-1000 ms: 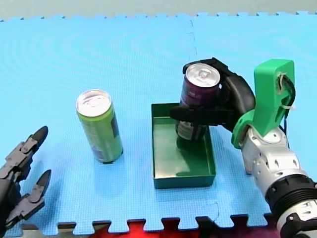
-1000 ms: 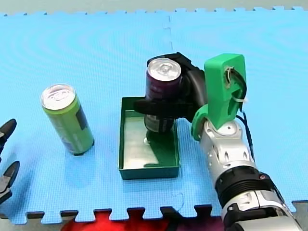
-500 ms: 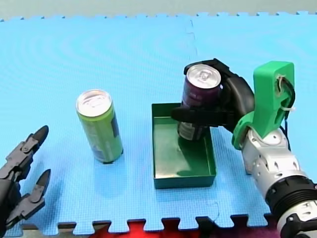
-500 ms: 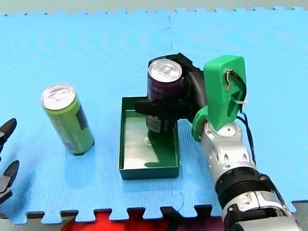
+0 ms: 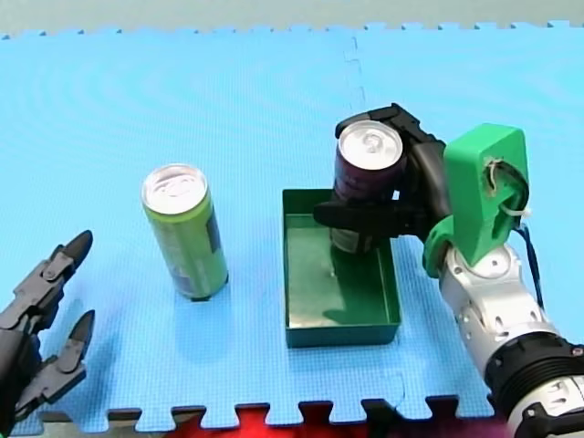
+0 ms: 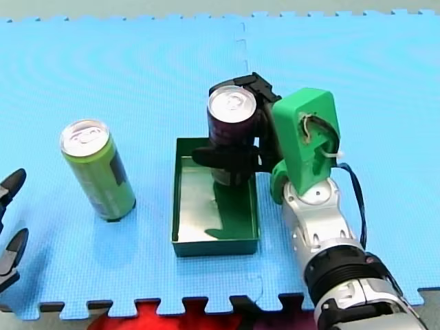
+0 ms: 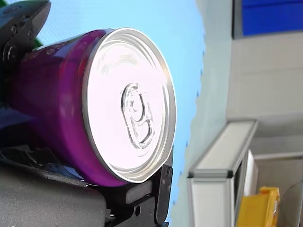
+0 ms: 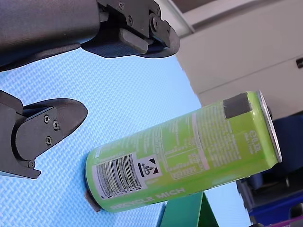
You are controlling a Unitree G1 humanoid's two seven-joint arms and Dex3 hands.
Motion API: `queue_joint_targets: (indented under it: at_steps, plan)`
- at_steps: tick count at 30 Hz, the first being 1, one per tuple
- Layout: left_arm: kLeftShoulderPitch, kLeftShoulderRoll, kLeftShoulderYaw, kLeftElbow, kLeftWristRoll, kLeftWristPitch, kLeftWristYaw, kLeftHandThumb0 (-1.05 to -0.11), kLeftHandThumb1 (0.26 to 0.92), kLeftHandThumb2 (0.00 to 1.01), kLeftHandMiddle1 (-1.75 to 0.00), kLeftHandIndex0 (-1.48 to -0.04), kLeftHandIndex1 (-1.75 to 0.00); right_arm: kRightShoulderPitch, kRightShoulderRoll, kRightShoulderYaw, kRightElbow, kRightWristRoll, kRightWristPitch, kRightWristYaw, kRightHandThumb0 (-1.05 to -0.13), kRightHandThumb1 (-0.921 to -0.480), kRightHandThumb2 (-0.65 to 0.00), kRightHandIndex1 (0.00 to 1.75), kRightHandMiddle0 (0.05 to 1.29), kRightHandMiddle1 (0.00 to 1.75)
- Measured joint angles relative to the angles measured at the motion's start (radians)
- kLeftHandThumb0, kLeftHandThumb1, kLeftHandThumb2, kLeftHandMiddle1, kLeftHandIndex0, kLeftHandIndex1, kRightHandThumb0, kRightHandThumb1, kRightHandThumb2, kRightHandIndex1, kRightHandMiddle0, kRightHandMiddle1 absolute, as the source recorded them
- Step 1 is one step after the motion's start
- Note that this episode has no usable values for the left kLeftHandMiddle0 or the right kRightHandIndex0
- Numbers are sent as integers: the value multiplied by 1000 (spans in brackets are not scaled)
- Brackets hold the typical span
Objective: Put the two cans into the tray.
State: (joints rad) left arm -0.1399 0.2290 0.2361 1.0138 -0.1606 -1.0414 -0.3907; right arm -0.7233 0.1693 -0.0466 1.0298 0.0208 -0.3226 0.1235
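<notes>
Right hand (image 5: 412, 182) fingers (image 5: 351, 215) stay clamped on purple can (image 5: 365, 172), now straightened over tray's (image 5: 342, 334) far end; left hand (image 5: 41, 338) at mat's (image 5: 182, 91) near-left corner.

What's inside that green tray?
The tray holds the lower end of the purple can, gripped by the right hand; the rest shows its green floor. The floor beneath the can is covered, so whether it rests there is unclear.
</notes>
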Motion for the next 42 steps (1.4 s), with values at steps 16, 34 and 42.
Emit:
queue_joint_targets:
  at_steps: [16, 34, 42]
  plan:
    - [11, 1, -9, -31, 14, 7, 20, -1048, 921, 730, 0, -341, -3, 10, 8, -15, 64, 13, -124, 19, -522, -808, -6, 1746, 595, 1746]
    - [22, 3, -12, -47, 12, 10, 22, -1048, 921, 740, 0, -340, -1, 8, 14, -33, 97, 17, -111, 13, -523, -812, -3, 1746, 595, 1746]
    - [21, 3, -12, -43, 15, 10, 25, -1048, 921, 737, 0, -340, -1, -2, 9, -26, 108, 1, -88, -5, -521, -814, -3, 1746, 590, 1746]
